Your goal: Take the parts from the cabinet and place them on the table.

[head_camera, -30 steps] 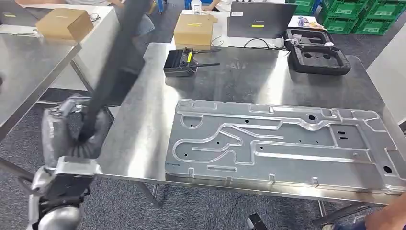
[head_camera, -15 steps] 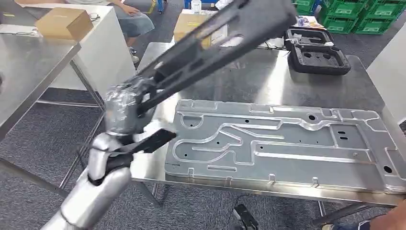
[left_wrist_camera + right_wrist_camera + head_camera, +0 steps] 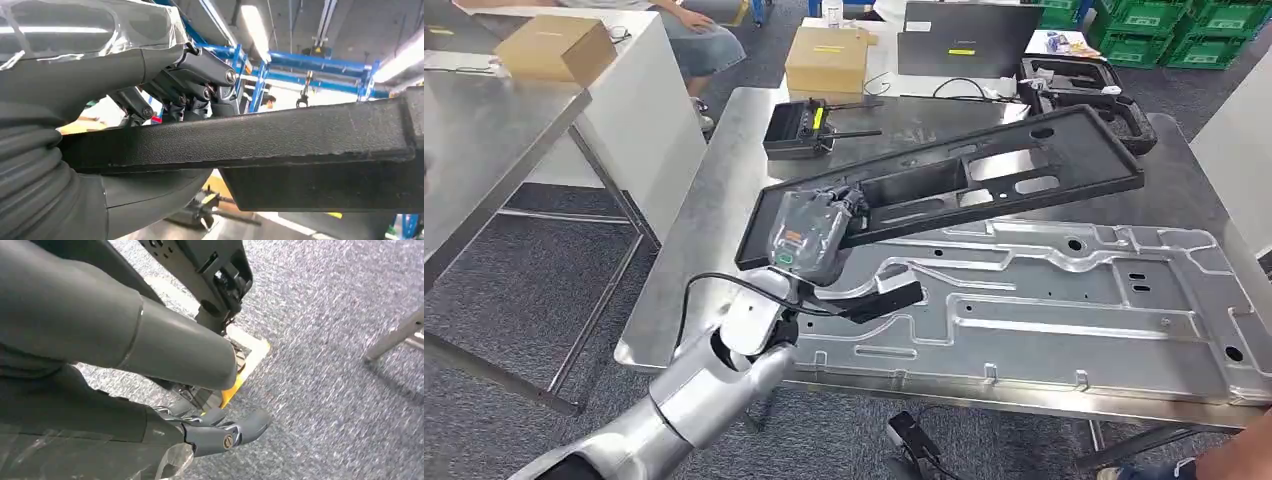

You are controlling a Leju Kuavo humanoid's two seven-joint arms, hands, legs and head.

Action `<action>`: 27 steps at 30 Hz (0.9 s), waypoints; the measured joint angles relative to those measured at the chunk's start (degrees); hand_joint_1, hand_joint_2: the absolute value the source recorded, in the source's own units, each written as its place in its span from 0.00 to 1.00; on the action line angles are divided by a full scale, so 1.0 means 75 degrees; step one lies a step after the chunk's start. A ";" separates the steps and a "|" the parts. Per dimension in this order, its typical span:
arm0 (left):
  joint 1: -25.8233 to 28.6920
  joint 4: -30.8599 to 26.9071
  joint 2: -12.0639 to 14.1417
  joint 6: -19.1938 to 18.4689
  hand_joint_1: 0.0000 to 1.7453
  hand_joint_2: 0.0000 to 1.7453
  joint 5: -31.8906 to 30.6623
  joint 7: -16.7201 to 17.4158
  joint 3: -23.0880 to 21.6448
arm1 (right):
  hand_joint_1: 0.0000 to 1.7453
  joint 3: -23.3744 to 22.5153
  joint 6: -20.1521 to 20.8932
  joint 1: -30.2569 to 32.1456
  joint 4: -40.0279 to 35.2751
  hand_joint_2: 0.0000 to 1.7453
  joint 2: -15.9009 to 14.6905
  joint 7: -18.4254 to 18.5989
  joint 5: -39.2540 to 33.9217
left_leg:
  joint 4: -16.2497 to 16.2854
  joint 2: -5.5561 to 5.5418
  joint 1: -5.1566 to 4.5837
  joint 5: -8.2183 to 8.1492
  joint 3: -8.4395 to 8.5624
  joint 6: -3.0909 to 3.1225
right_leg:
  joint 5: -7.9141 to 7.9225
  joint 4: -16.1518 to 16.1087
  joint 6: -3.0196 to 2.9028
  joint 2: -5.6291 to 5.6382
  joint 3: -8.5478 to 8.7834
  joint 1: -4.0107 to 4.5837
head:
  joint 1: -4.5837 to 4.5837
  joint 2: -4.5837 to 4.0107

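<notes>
The robot's left hand [image 3: 809, 235] grips one end of a long black plastic part [image 3: 984, 180], holding it tilted above the steel table [image 3: 714, 270] and grey metal panel [image 3: 1044, 300]; the right hand [image 3: 220, 432] hangs over carpet, fingers loosely apart, empty.

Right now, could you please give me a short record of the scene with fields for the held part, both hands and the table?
held part: long black plastic panel, tilted, over the table
left hand: left hand grips the panel's near end; fingers curl over its edge
right hand: right hand hangs above carpet, holding nothing
table: steel table
already on table: large grey stamped metal plate
far end: black radio controller, black foam tray
</notes>
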 joint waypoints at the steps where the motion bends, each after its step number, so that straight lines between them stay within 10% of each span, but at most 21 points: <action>1: -0.0050 0.0131 -0.0047 -0.0003 1.00 1.00 -0.0003 0.0000 -0.0044 | 0.00 0.0012 -0.0003 -0.0004 0.0000 0.00 0.0015 0.0000 0.0000 | -0.0001 -0.0001 0.0000 0.0000 0.0001 0.0000 | 0.0000 0.0000 0.0000 0.0000 0.0001 0.0000 | 0.0000 0.0000; 26: 0.0134 0.1559 -0.0898 -0.1131 1.00 1.00 0.1364 -0.0734 -0.0548 | 0.00 0.0239 -0.0003 -0.0005 0.0000 0.00 0.0294 -0.0114 0.0152 | -0.0010 -0.0003 0.0001 0.0002 0.0002 -0.0002 | -0.0001 0.0002 -0.0001 -0.0003 0.0000 0.0000 | 0.0000 0.0000; 27: 0.0134 0.1562 -0.0906 -0.1134 0.00 1.00 0.1393 -0.0752 -0.0551 | 0.00 0.0239 -0.0003 -0.0005 0.0000 0.00 0.0303 -0.0114 0.0157 | -0.0011 -0.0002 0.0001 0.0002 0.0001 -0.0002 | -0.0001 0.0001 -0.0001 -0.0002 -0.0001 0.0000 | 0.0000 0.0000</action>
